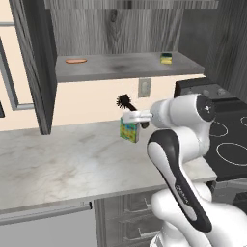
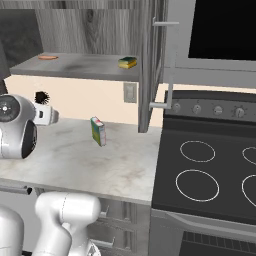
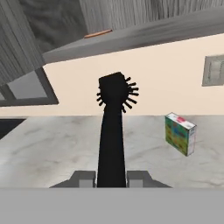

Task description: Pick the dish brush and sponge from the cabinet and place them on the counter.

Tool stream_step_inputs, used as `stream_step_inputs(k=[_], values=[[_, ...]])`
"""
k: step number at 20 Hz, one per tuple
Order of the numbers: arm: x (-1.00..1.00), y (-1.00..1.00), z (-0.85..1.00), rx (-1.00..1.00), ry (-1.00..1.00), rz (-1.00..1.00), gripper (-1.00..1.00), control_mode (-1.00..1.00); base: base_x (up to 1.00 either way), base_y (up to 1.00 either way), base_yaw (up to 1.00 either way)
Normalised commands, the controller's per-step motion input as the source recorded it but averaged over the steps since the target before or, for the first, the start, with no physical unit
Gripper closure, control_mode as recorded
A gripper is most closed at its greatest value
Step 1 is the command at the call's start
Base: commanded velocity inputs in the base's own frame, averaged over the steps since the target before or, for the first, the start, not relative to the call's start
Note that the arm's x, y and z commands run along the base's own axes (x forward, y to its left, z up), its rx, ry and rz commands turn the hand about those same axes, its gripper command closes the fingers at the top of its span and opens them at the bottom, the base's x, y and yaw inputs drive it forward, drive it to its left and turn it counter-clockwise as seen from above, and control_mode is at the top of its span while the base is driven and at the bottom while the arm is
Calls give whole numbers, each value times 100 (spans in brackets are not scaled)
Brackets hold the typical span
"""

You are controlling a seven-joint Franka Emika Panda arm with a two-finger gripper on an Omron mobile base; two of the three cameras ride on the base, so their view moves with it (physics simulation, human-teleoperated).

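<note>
Overhead, the cabinet (image 1: 120, 29) stood open, dark grey wood-grain, its grey shelf (image 1: 126, 67) running above the bench (image 1: 72, 159). The bench was a wide pale slab with faint veins; in the right base view its right end met the black stovetop (image 2: 210, 170), and most of its surface lay bare. A multicoloured green-yellow box (image 1: 129, 131) stood upright on the bench below the shelf, with open surface on every side of it. On the shelf, the sponge (image 2: 127, 62) sat near the front edge at the right end, dark green on top with a yellow layer beneath. A flat orange oval thing (image 1: 76, 61) lay well apart from it at the shelf's left end.

The tool (image 3: 111, 177) hung in the open air between shelf and bench, off to one side of the box, its two fingers clamped on the handle of the dish brush (image 3: 112, 131). The brush was a thin black stick ending in a small dark bristly head. It pointed away from the hand toward the cream wall, touching neither shelf nor bench.
</note>
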Motion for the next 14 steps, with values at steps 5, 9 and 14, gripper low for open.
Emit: stream_step_inputs(k=[5, 9, 14], values=[[16, 10, -23, 0, 10, 0, 100, -100, 0, 0, 0], [18, 14, -18, 0, 6, 0, 100, -100, 0, 0, 0], [22, 10, -19, 0, 2, 0, 100, -100, 0, 0, 0]])
